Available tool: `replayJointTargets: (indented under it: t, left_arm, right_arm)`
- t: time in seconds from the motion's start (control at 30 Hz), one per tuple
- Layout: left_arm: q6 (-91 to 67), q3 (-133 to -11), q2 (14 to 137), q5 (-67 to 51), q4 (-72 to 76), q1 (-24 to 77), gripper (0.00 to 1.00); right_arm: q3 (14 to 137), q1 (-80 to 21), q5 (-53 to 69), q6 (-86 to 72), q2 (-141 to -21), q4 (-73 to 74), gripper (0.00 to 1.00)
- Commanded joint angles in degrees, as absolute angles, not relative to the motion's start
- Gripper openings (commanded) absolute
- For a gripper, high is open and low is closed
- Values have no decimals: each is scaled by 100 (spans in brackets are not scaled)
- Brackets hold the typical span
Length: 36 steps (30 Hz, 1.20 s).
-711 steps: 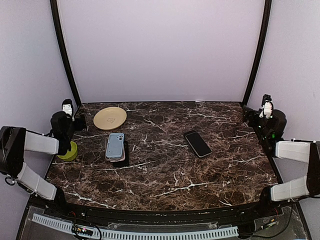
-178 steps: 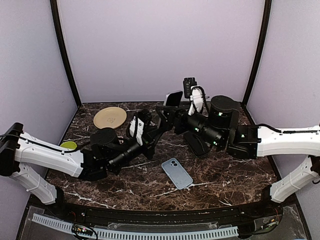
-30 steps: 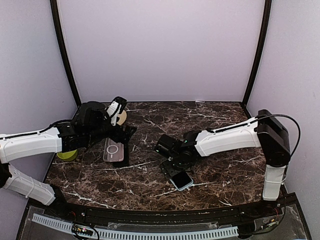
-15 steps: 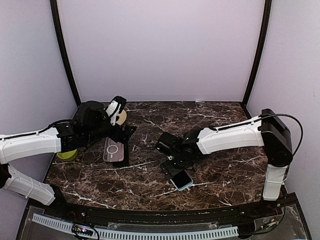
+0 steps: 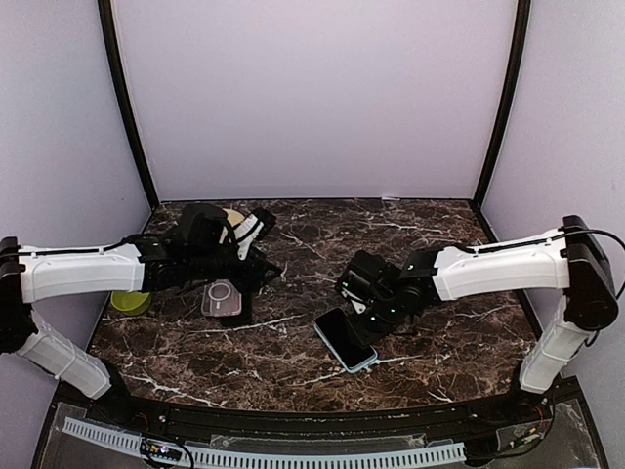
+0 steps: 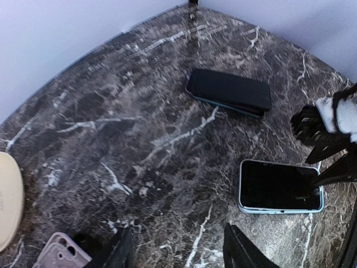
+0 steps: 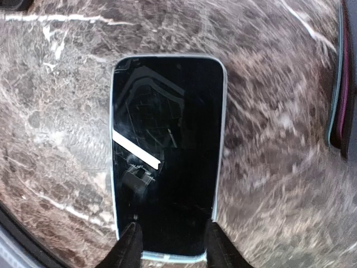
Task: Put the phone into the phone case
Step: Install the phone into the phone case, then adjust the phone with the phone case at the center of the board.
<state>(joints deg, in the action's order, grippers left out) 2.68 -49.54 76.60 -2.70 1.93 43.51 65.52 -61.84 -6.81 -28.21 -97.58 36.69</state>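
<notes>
Black-screened phone lies seemingly seated in its pale blue case, lower centre of the top view on dark marble table; left gripper and right gripper both parted, empty; task looks done.

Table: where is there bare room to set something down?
Bare tabletop behind the right arm, toward the back wall, and along the near edge left of the cased phone. Crowded around the empty case by the left arm.
</notes>
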Motion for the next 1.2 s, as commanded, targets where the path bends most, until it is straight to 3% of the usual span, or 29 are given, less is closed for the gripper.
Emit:
replayJointTargets:
  t: [0.0,0.17,0.43,0.83,1.17]
  left_arm:
    - [273,-5751,8644,-1132,-551,4436,53]
    - [319,-6674,9716,-606,-765,4797,44]
    - [288,-8046,11541,-178,-1268,5119,34]
    - [280,-8110,11770,153,-1518,5298,32]
    - [47,-7753,11765,-376,-1365,5844,30]
  right_arm:
    - [5817,-6263,-181,-3048,-8962,3613,31]
    - [4760,-6301,124,-3536,-8181,3122,16]
    - [4002,-6398,155,-3846,-8175,2233,9]
    - [4113,-6446,18,-3925,-8833,1648,3]
    - [4273,-6451,-253,-4110,-8982,1513,3]
